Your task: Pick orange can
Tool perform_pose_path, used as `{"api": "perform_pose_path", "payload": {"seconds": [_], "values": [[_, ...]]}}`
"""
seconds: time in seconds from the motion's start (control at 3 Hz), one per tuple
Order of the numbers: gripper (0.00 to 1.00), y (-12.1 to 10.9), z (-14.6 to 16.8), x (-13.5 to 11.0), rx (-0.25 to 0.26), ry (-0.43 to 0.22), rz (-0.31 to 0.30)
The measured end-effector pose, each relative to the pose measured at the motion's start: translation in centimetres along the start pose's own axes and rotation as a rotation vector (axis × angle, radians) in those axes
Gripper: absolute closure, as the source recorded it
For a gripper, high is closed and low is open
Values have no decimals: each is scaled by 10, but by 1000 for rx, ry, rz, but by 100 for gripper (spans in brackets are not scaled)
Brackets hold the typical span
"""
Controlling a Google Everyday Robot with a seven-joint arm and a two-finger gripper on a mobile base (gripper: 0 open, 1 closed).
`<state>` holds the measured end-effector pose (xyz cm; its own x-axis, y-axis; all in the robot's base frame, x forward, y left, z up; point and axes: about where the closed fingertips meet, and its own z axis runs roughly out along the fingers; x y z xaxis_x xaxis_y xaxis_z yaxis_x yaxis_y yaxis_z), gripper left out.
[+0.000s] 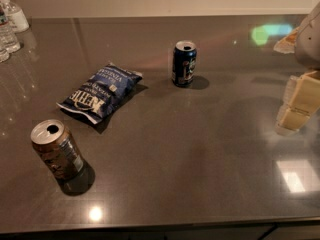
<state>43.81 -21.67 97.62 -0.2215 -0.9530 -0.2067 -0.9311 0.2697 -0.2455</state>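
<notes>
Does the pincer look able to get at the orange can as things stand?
Probably yes, reach permitting. The pincer hangs at the right edge, the orange can stands front left, and only bare tabletop lies between them; the chip bag and blue can sit farther back.

1. Orange can (pixel 56 149) standing on table (pixel 200 159), front-left.
2. Chip bag (pixel 100 91) lying flat behind it & a bit to the R, not touching.
3. Second can (pixel 184 63) standing further back, R of bag, apart from it.
4. Bottles (pixel 10 21) grouped far back-left.
5. Gripper (pixel 295 106) at R edge, over table, well apart from both cans.
</notes>
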Motion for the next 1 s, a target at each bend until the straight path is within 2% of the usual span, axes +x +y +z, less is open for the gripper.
{"api": "perform_pose_path", "payload": {"seconds": [0.67, 1.0], "values": [[0, 1, -1, -12, -2, -38, -15], [0, 2, 6, -43, -10, -121, -59]]}}
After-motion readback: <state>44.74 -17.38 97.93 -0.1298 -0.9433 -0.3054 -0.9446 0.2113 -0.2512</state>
